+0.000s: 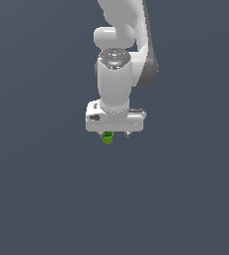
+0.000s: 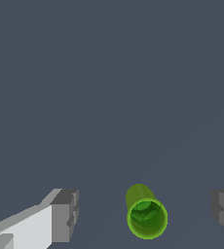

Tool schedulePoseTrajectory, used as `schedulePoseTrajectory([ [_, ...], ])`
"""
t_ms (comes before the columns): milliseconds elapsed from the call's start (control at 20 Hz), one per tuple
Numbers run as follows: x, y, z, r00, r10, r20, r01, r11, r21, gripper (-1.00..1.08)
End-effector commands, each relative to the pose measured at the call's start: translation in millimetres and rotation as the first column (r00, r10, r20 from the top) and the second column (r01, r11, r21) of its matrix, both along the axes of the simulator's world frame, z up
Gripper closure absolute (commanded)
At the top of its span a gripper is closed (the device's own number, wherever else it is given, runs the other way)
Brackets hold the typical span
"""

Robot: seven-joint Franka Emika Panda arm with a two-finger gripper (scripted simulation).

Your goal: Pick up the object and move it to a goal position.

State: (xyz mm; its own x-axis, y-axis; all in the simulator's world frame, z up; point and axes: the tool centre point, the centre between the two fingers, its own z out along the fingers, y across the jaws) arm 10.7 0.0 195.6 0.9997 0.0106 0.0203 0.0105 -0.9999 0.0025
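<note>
The object, a tiny bright green cup-like cylinder with a hollow top [image 2: 146, 216], stands upright on the dark grey floor. In the wrist view it sits between my two fingers [image 2: 65, 216], with wide gaps on both sides and nothing touching it. In the exterior view the green cup [image 1: 107, 138] peeks out just under the white hand. My gripper [image 1: 115, 134] is open and points straight down over the cup; the fingertips barely show below the hand.
Plain dark grey floor [image 1: 47, 199] surrounds the arm on all sides. The white arm [image 1: 117, 74] rises straight up above the hand. No other objects or goal marker show.
</note>
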Motion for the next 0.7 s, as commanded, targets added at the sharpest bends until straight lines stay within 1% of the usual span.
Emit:
schedulePoseTrajectory([
  [0,0,0,0,1.000,0.000,0.000,0.000,1.000,0.000,-0.92],
  [150,1,-4,2,1.000,-0.007,0.002,0.007,1.000,0.004,-0.92],
  [400,3,-18,11,0.999,-0.032,0.009,0.032,0.999,0.018,-0.92],
  [650,3,-18,11,0.999,-0.033,0.009,0.033,0.999,0.018,-0.92],
])
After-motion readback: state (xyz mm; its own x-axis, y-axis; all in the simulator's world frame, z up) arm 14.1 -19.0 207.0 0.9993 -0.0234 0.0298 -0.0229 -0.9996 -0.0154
